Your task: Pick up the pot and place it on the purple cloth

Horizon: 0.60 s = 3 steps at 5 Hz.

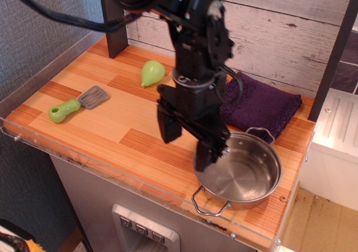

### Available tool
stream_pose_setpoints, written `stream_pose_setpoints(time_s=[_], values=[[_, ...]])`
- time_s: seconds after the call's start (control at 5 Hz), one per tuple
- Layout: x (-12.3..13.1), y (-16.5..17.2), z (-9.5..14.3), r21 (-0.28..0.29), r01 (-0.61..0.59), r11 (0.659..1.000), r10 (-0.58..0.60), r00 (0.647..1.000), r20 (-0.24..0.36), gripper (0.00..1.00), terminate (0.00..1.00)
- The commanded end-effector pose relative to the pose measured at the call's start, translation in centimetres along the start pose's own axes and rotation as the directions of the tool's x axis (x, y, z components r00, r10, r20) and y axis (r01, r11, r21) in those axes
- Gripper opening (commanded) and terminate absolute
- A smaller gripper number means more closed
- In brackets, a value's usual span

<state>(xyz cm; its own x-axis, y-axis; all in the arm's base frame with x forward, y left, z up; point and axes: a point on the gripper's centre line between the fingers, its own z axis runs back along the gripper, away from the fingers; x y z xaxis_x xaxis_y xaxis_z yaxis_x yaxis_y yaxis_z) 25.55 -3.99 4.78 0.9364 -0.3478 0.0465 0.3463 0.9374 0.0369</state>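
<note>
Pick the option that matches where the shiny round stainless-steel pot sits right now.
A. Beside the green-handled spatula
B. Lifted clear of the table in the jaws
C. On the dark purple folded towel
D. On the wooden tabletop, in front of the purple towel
D: the shiny round stainless-steel pot rests on the wooden tabletop, nearer the camera than the dark purple folded towel; the gripper is open at its left rim.

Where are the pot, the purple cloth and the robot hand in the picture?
pot (pixel 246 176): camera view, bare inner bottom.
purple cloth (pixel 268 109): camera view, uncovered right part.
hand (pixel 187 143): camera view, gap midway between the two open fingertips.
</note>
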Motion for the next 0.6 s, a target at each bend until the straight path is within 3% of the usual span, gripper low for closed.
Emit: stream_pose_setpoints(time_s=[0.0, 0.4], values=[[1.55, -0.37, -2.25, 0.014, -0.007, 1.000, 0.006, 1.000, 0.014, 1.00, 0.00], [2.20, -0.88, -2.97, 0.010, -0.011, 1.000, 0.011, 0.999, 0.032, 1.00, 0.00]])
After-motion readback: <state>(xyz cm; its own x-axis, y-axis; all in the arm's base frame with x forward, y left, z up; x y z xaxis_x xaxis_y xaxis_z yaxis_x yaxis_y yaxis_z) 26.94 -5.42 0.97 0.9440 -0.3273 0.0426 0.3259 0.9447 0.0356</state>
